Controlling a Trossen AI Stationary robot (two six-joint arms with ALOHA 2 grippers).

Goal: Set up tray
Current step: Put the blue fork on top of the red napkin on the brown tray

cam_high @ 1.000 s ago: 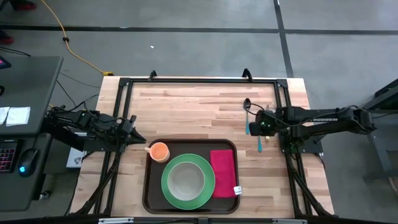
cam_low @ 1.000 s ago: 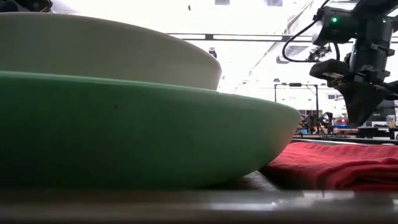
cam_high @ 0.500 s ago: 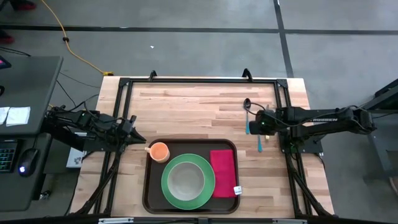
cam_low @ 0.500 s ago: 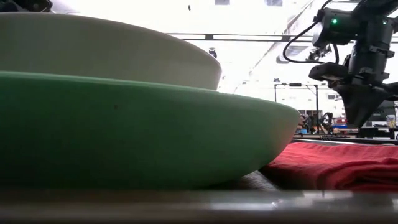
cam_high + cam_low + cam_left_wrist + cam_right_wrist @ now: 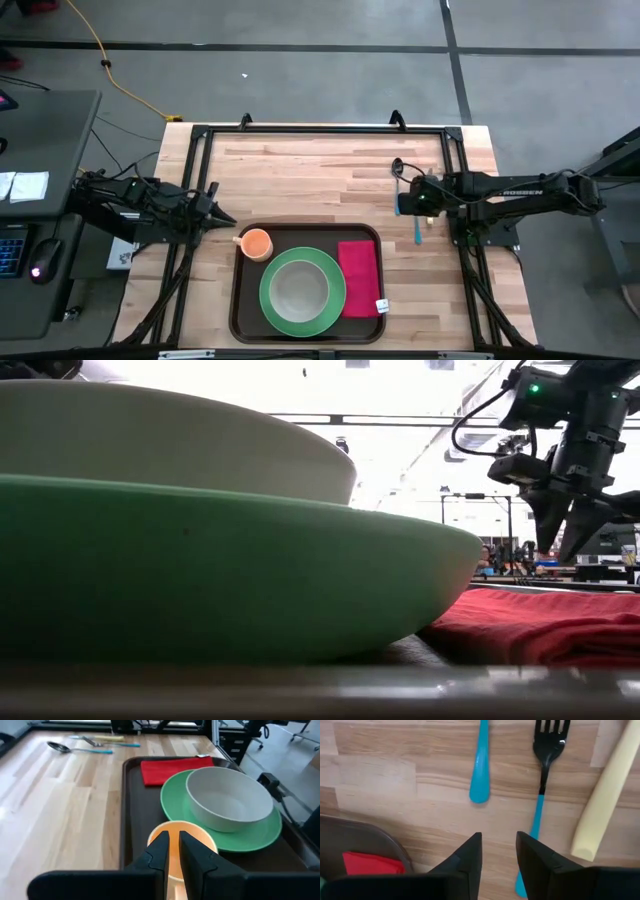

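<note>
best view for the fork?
Right wrist view: the fork fills the frame, black tines and blue handle on bare wood just past the right gripper, fingers open, between a spoon handle and a yellowish handle. High view shows only a thin blue sliver; left wrist a distant streak; low view nothing.

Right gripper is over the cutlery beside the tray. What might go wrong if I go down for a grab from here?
The right gripper hangs open over bare wood between the spoon handle and the fork, so a straight descent may close on nothing. The fork lies close beside a pale yellow handle; a finger could nudge both. The tray corner is near; a low swing might clip its rim.
</note>
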